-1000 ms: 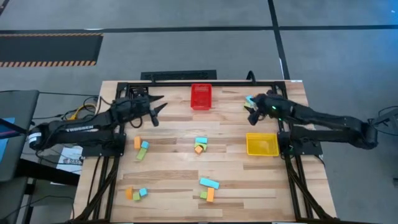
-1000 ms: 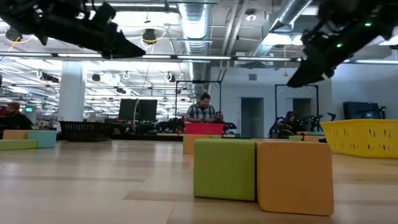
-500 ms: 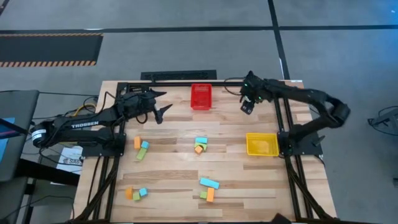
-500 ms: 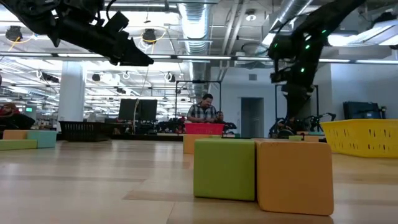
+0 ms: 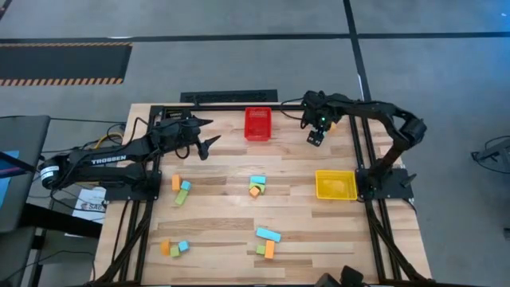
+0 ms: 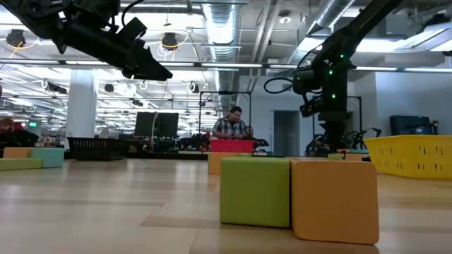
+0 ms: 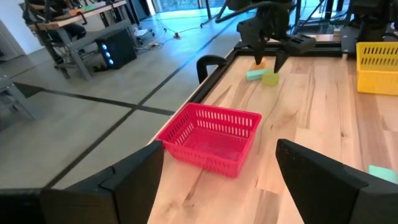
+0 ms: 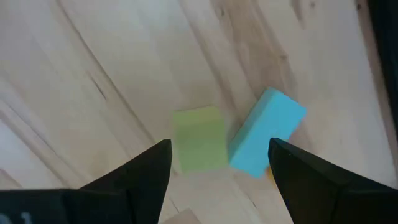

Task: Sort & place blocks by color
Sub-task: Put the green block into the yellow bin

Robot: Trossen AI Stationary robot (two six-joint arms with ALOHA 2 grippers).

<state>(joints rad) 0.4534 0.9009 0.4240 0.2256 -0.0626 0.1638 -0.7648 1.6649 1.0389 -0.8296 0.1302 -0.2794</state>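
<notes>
Small orange, light blue and light green blocks lie in clusters on the table: left (image 5: 180,190), centre (image 5: 256,186), near-left (image 5: 173,248) and near-centre (image 5: 267,241). Another cluster sits at the far right, with a green block (image 8: 199,138), a blue bar (image 8: 266,132) and an orange block (image 7: 259,63). My right gripper (image 8: 217,177) is open and points down above this cluster, fingers apart over the green block (image 7: 270,78). My left gripper (image 5: 209,137) is open and hovers left of the red bin (image 5: 257,123).
The yellow bin (image 5: 335,185) stands at the table's right side, the red bin (image 7: 211,137) at the far middle. A green block (image 6: 254,190) and an orange block (image 6: 334,200) sit close in the low view. People show in the room behind the table.
My right arm has folded back, and its gripper has moved slightly left toward the far edge and tipped over to point straight down over the far-right blocks. My left gripper has opened wider but barely moved. No block has moved.
</notes>
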